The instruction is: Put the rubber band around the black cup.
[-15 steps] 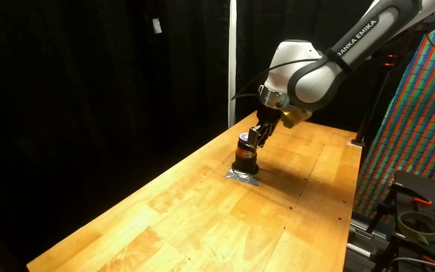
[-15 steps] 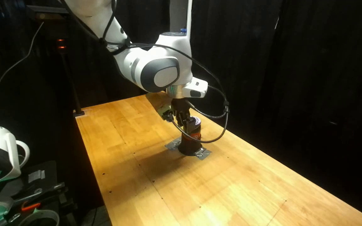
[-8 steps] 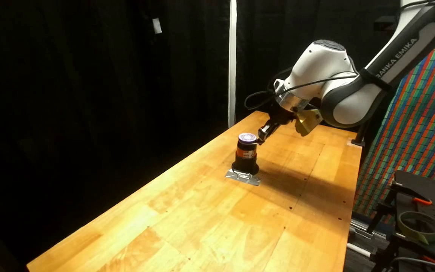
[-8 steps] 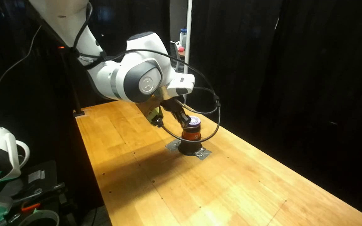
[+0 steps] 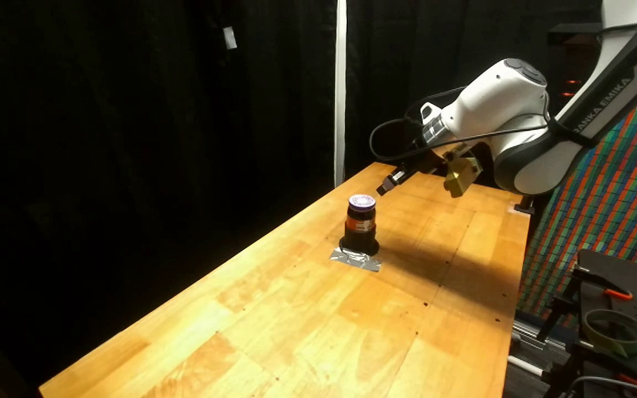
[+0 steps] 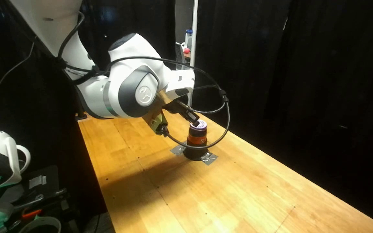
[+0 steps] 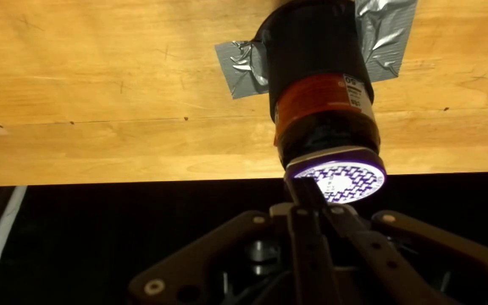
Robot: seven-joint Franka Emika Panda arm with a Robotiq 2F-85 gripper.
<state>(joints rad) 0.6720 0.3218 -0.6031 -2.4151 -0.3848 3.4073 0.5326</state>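
The black cup (image 7: 316, 46) stands upright on the wooden table, with an orange-red label band and a purple-rimmed white lid above. In the wrist view a tan strip (image 7: 333, 151) runs round the neck just behind the lid's rim; it looks like the rubber band. My gripper (image 7: 305, 182) is shut, its tips overlapping one side of the lid in that view. Tilted in both exterior views, the gripper (image 5: 380, 190) sits close to the lid's edge at about lid height. A thin pale line shows between tips and lid; whether the band still catches on the fingers I cannot tell.
Grey tape (image 5: 355, 260) fixes the cup's base to the table (image 5: 307, 320). A black cable (image 6: 227, 123) from the arm hangs in a loop before the cup. The table's far edge (image 7: 100, 183) runs behind the lid in the wrist view.
The gripper has risen a little, tilting as it went. Its jaws have come together. The cup has stayed in place.
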